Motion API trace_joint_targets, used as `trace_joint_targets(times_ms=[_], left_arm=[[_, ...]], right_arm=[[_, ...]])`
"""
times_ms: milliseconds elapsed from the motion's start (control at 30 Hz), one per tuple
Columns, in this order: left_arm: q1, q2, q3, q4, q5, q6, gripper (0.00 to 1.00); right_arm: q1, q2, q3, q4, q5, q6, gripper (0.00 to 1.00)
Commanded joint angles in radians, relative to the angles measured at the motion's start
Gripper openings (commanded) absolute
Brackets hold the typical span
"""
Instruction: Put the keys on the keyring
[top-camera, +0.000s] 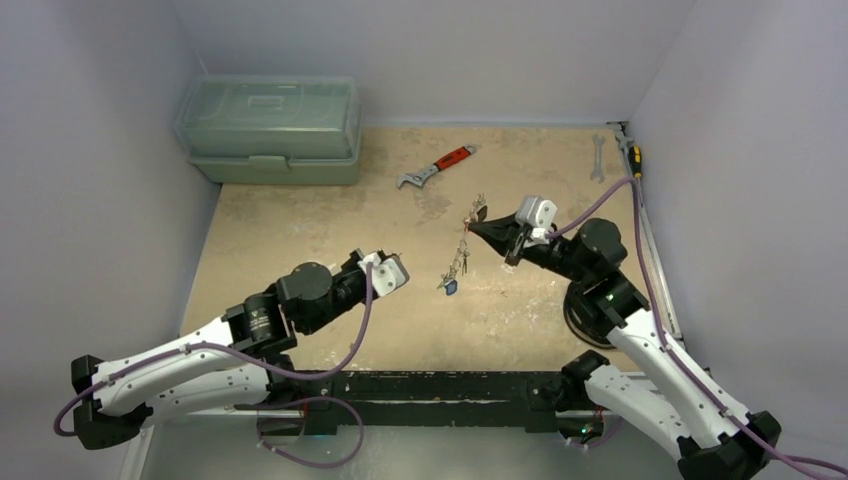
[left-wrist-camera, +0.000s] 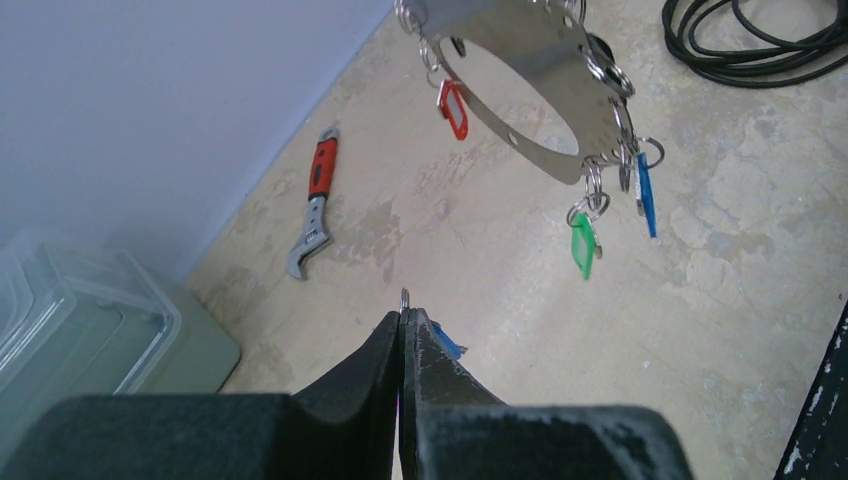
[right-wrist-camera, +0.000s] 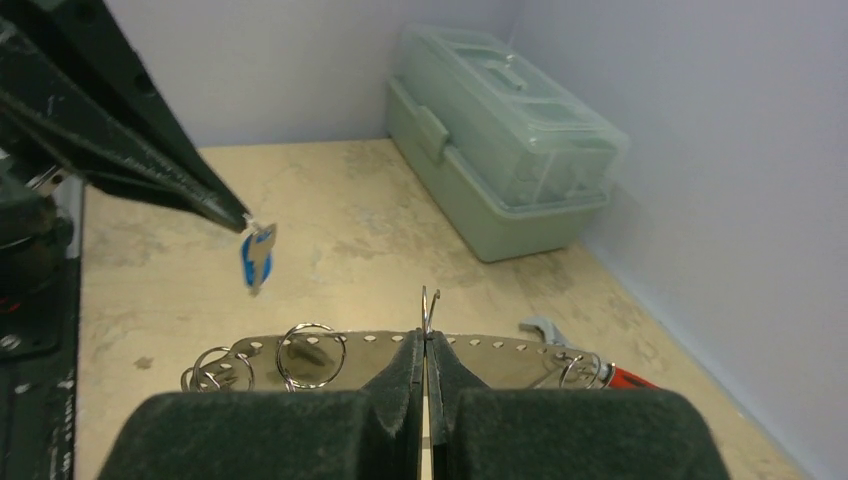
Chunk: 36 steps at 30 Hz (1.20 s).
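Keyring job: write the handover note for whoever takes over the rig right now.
Left tool: shut on a loose blue-tagged key, which dangles from its tips.
Right tool: shut on the keyring, held up off the table.
Done: keys with a red tag, green tag and blue tag hang from the keyring.
To do: bring the loose key across and hook it on; the two are apart.

Top external: sits high behind both arm bases, looks down and forward over whole tabletop, far off. Left wrist: rides close behind left claw, faces out low across tabletop toward wrench and hanging keyring. Right wrist: rides close behind right claw, faces toolbox in far corner. Shares across all three: wrench, toolbox, keyring; right wrist also catches left claw.
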Motion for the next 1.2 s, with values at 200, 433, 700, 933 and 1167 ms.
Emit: trace_joint_targets(times_ms=[200, 433, 700, 933, 1167], left_arm=[[0.003, -0.073, -0.087, 0.124, 0.173, 0.203, 0.0], [0.003, -0.084, -0.111, 0.146, 0.243, 0.231, 0.0], [0.06, -0.089, -0.164, 0.183, 0.433, 0.312, 0.0], [0.151, -0.07, -0.188, 0.217, 0.595, 0.33, 0.0], [0.154, -0.07, -0.23, 0.207, 0.632, 0.35, 0.0]], right_arm=[[0.209, -0.043, -0.065, 0.072, 0.005, -0.142, 0.0], [0.326, -0.087, -0.108, 0.082, 0.199, -0.247, 0.0], [0.455, -0.078, -0.135, 0.063, 0.332, -0.283, 0.0], [0.518, -0.067, -0.162, 0.043, 0.344, -0.252, 0.0], [0.544, -0.053, -0.193, 0.064, 0.334, -0.227, 0.0]])
